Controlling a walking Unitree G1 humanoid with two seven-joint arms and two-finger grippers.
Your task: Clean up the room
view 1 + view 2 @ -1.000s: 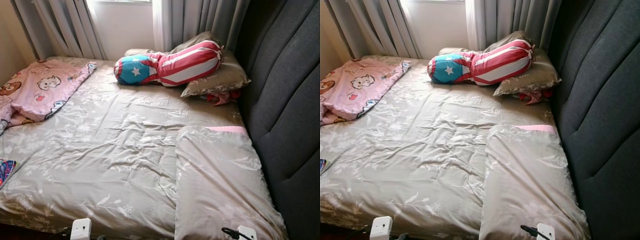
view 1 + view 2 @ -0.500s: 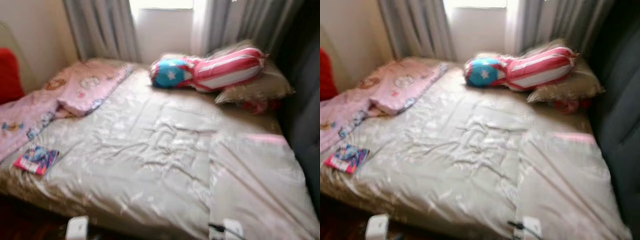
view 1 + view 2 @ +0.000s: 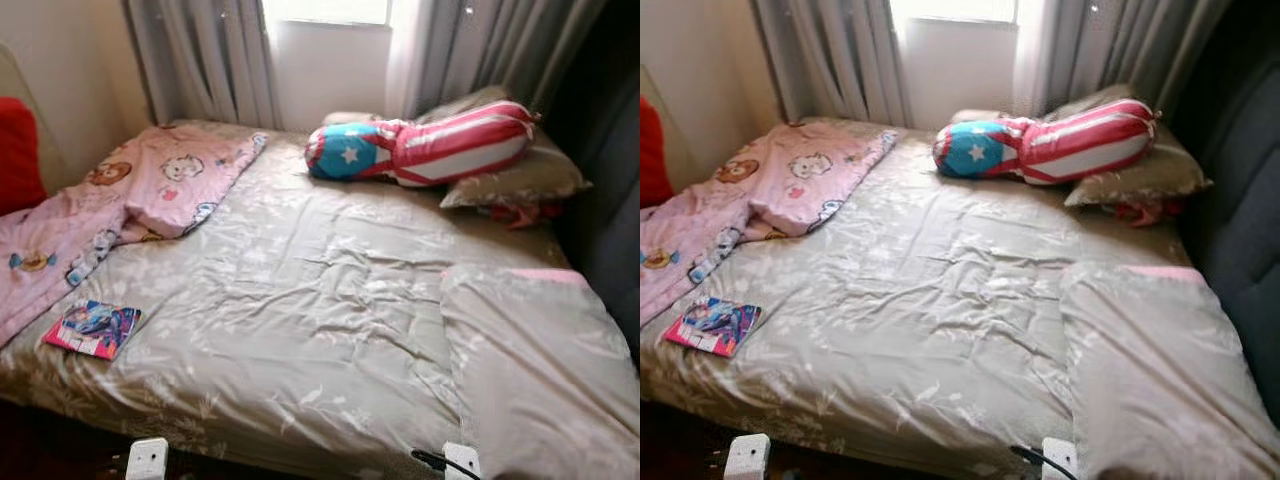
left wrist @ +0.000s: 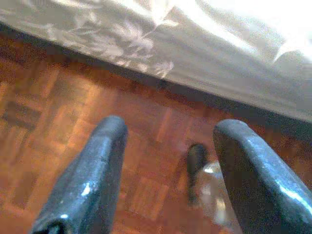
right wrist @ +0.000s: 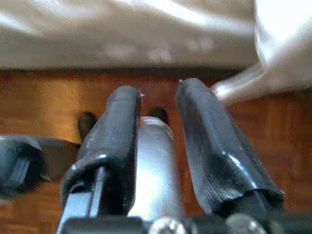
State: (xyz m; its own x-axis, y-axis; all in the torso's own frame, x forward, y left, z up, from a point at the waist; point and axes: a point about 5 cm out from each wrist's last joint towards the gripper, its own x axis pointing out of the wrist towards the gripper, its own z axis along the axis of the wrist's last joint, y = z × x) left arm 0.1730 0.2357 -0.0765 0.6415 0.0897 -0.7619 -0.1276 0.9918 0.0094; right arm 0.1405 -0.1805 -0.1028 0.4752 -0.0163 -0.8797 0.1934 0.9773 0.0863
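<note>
A bed (image 3: 300,300) with a grey-beige flowered sheet lies before me. A pink cartoon blanket (image 3: 150,185) is rumpled over its far left side. A small colourful book (image 3: 92,329) lies near the left front edge. A star-and-stripes bolster (image 3: 420,150) rests on a pillow (image 3: 520,178) at the far right, with a red cloth (image 3: 515,213) beneath it. A second pillow (image 3: 545,370) lies at the near right. My left gripper (image 4: 168,131) hangs open over the wooden floor (image 4: 58,107) by the bed's edge. My right gripper (image 5: 158,92) also hangs low by the bed, fingers (image 5: 117,131) apart.
A dark padded headboard (image 3: 1245,230) runs along the right side. Grey curtains (image 3: 210,60) and a window wall stand behind the bed. A red object (image 3: 18,155) leans at the far left wall. Dark parquet floor shows below the bed's front edge.
The camera has swung left, bringing the book, more of the pink blanket and the red object into view. Nothing on the bed has moved.
</note>
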